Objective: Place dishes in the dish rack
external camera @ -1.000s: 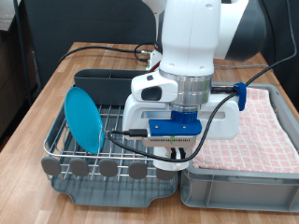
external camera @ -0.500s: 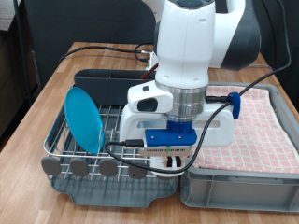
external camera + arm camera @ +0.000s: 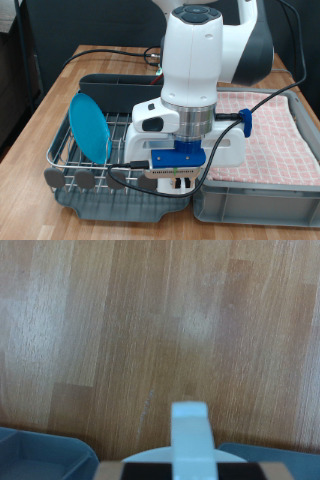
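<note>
Exterior view: arm [image 3: 195, 70] is coming down and drifting toward the view's bottom-left. A second ago its wrist was sitting higher and further to the view's right. It is now hanging low over the near end of the rack and covering most of the wire grid there.

Grey bin [image 3: 260, 200] with the pink checked cloth [image 3: 275, 125] is sitting at the view's right, touched by nothing and unchanged across the three pictures.

Dish rack [image 3: 72, 160] is occupying the view's left and centre on the wooden table [image 3: 40, 105], with its round grey tabs [image 3: 100, 178] along the bottom edge.

Blue plate [image 3: 88, 125] is already standing on edge in the wire slots at the rack's left side. It is well apart from the hand and is not shifting between pictures. Judgement: the plate step is done.

White mug is held in the gripper. Spoon is not showing in either view. It may be hiding behind the arm.

Gripper [image 3: 177, 181] is sitting just above the rack's near-right corner, and its fingers are mostly hiding under the blue camera mount [image 3: 178, 158].

Wrist view is showing bare wood grain and the mug's pale handle [image 3: 190, 428] at the edge. The handle is showing between the fingers. The jaws are closed on it. I cannot tell what the blue patches in the corners are.

Judgement: the descent is putting the hand at rack height.
</note>
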Robot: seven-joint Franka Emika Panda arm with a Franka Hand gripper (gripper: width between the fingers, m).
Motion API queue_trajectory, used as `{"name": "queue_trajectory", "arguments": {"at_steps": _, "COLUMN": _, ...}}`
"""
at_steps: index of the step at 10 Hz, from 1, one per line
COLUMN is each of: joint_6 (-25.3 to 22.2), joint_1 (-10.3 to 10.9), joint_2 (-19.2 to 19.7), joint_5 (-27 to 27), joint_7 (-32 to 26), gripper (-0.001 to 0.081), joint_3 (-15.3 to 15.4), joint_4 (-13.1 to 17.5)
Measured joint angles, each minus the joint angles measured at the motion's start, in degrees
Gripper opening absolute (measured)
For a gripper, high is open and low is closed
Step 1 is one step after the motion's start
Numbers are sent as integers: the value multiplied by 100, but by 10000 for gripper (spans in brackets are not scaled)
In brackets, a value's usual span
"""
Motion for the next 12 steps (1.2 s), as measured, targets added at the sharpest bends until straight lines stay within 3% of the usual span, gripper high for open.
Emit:
{"name": "queue_trajectory", "arguments": {"at_steps": 10, "joint_6": -136, "joint_1": -274, "joint_2": 296, "joint_5": 41, "joint_7": -84, "gripper": 72, "joint_3": 282, "joint_4": 286}}
{"name": "queue_trajectory", "arguments": {"at_steps": 11, "joint_6": -249, "joint_1": -297, "joint_2": 307, "joint_5": 41, "joint_7": -110, "gripper": 141, "joint_3": 300, "joint_4": 308}}
{"name": "queue_trajectory", "arguments": {"at_steps": 12, "joint_6": -273, "joint_1": -310, "joint_2": 318, "joint_5": 41, "joint_7": -128, "gripper": 141, "joint_3": 308, "joint_4": 321}}
